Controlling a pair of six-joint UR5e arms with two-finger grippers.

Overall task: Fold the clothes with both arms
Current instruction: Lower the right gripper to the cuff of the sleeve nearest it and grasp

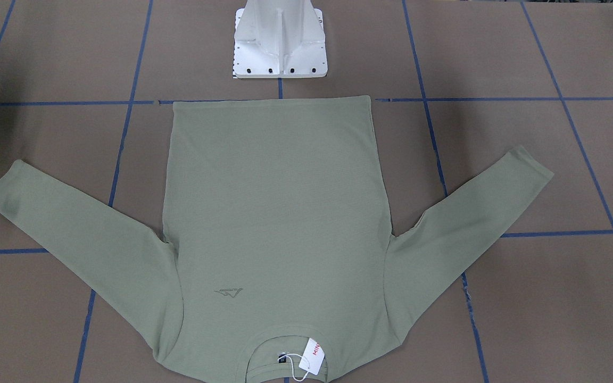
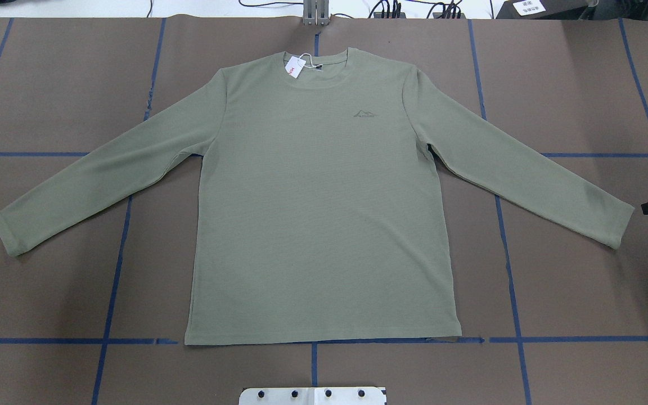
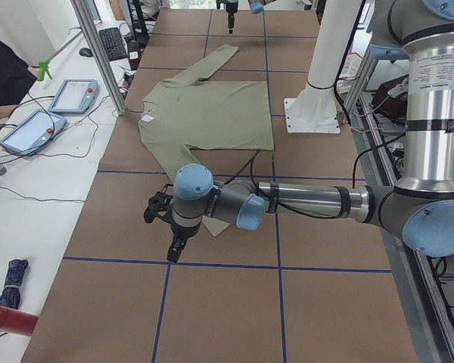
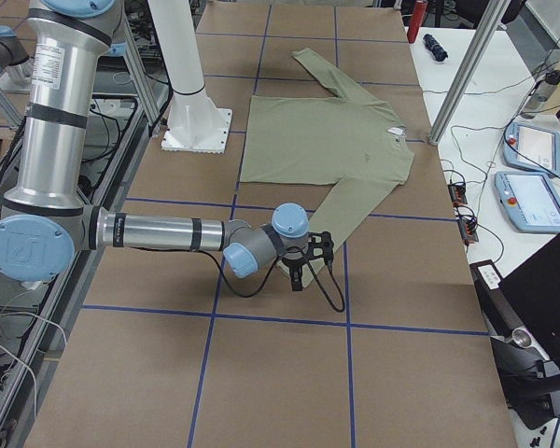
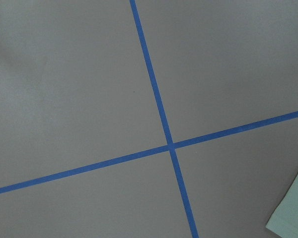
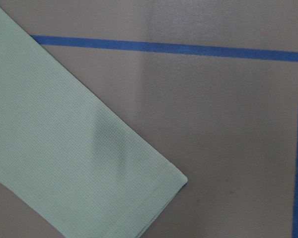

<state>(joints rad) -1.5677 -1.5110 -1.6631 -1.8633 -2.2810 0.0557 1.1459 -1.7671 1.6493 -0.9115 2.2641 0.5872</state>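
The sage-green long-sleeved knit shirt (image 2: 324, 197) lies flat and face up on the brown paper-covered table (image 2: 48, 84), with sleeves spread and hem toward my base. My black left gripper (image 3: 174, 251) hangs just past 1 cuff and my black right gripper (image 4: 298, 278) beside the other. I cannot tell whether either is parted or closed.

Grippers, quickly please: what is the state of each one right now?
Left gripper: cannot be told.
Right gripper: cannot be told.
Shirt: lies flat, held by neither.
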